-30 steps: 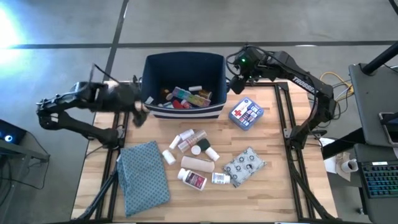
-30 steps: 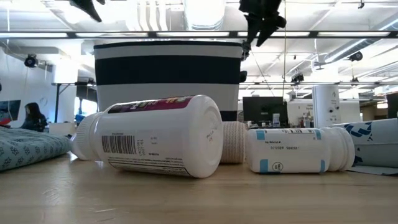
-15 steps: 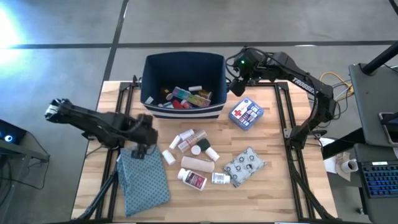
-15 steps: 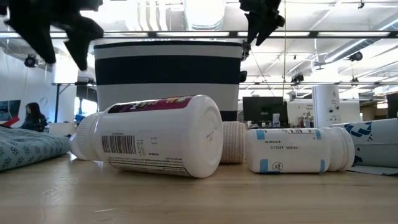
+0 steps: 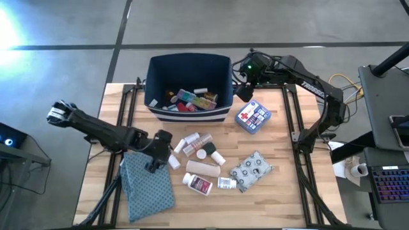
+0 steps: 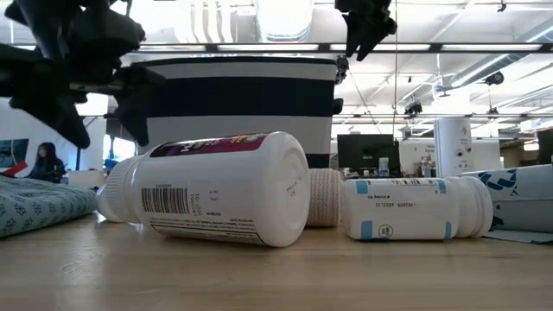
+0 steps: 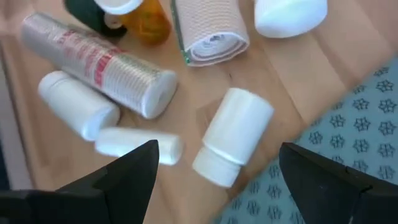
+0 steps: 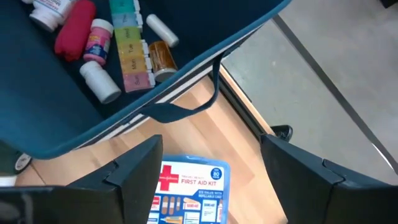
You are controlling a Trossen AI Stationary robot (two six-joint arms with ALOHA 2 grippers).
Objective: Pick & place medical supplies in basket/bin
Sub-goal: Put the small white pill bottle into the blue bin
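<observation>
My left gripper [image 5: 162, 153] [image 7: 219, 148] hangs open, low over the near-left side of the supply cluster. Its fingers stand either side of a small white pill bottle [image 7: 233, 134] [image 5: 172, 161] that lies on its side on the table, and they touch nothing. Beside that bottle lie a tan bandage roll [image 7: 211, 37], a clear ribbed bottle [image 7: 102, 65] and more white bottles. My right gripper [image 5: 245, 86] [image 8: 211, 142] waits open, high up just outside the right wall of the navy bin [image 5: 188, 70]. The bin holds the rainbow pill organizer [image 8: 129, 46], a red tube [image 8: 73, 31] and small bottles.
The first-aid box [image 5: 252, 116] lies right of the bin and the grey patterned pouch [image 5: 250, 169] lies near the right edge. A teal dotted cloth [image 5: 147, 182] lies flat on the near left, right under my left arm. Big white bottles [image 6: 216, 186] [image 6: 415, 207] lie near the front edge.
My left gripper has swung from beside the bin's left wall toward the near edge and the right. It has come down over the cluster of supplies, staying open. No object has moved.
</observation>
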